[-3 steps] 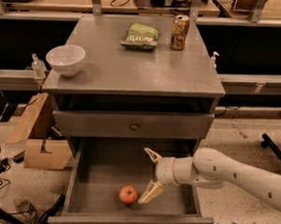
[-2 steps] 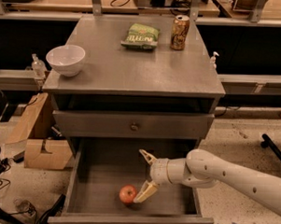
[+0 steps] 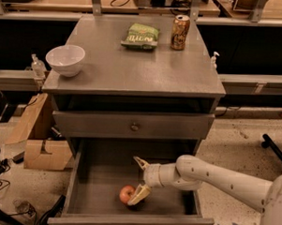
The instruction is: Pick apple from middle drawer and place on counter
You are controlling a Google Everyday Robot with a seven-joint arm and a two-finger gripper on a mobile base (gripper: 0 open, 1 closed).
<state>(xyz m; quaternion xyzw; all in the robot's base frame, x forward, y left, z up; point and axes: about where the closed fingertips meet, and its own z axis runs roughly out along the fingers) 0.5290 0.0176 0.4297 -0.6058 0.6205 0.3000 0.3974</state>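
One high, fairly near front view down over counter (image 3: 133, 72) into middle drawer (image 3: 98, 185), claw (image 3: 133, 180) inside.

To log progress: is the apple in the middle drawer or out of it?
In. The apple lies on the floor of the middle drawer; the open gripper is beside it.

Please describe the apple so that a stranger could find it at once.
Find the grey cabinet; its middle drawer is pulled out, low down. The apple lies on its floor near the front, beside the open gripper. It is the only round, red-orange thing there.
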